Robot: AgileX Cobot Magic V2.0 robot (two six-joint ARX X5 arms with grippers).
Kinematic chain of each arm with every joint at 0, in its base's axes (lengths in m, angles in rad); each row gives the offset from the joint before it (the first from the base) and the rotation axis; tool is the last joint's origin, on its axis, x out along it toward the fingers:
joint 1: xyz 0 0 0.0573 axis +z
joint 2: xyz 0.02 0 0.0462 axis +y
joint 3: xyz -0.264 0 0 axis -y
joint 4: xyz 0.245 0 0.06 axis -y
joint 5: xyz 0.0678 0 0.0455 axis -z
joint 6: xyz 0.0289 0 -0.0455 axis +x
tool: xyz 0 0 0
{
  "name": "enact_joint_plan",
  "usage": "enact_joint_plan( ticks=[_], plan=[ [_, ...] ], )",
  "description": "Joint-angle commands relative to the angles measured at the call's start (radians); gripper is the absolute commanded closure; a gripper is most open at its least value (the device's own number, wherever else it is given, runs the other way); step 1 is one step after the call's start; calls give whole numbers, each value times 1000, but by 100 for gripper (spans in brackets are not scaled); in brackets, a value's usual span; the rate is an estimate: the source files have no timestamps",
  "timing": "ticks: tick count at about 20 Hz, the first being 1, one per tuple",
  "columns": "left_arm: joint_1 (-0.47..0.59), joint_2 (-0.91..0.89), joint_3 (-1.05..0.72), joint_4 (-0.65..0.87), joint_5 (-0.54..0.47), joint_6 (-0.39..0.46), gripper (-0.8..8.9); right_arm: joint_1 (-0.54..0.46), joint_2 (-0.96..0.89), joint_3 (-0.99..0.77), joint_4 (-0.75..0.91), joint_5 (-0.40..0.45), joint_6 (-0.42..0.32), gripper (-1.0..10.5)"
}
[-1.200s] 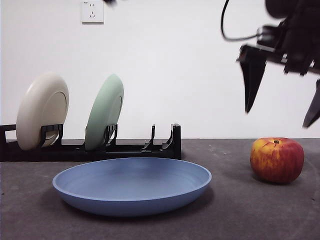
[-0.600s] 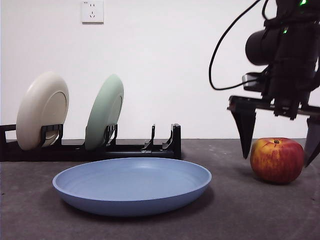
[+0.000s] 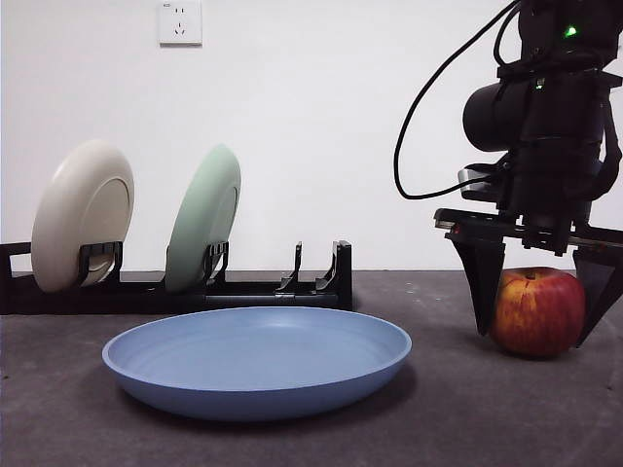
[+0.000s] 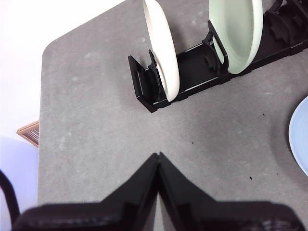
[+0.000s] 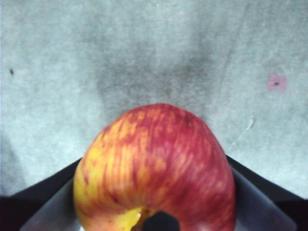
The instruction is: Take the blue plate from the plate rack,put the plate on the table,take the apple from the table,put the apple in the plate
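The blue plate [image 3: 257, 359] lay on the counter [image 3: 458, 418]; the right end effector [image 3: 538, 311], jaws against its sides, gripped the apple [image 3: 538, 311]. Lifting seemed next.

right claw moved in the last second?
Yes. The right claw has come down from above the apple and now grips it on the table, jaws closed against its sides.

Apple [image 3: 537, 311] red with yellow-orange streaks, plate [image 3: 257, 361] matte light blue, racked plates cream [image 3: 82, 216] and pale green [image 3: 203, 218], rack [image 3: 243, 288] black, table [image 3: 467, 409] mottled dark grey.
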Motion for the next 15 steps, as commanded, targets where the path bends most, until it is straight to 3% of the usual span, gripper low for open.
enact_joint_plan(
  ticks=[1,8,15],
  plan=[
    [3,-5,-2,-1,-5,-8,818,11,0,-4,-2,-3,0,858],
    [3,-7,-2,-3,-5,-8,818,80,-179,-1,-42,-15,21,923],
    [3,-11,-2,-48,-2,-43,818,299,-187,155,-132,-39,71,921]
  ],
)
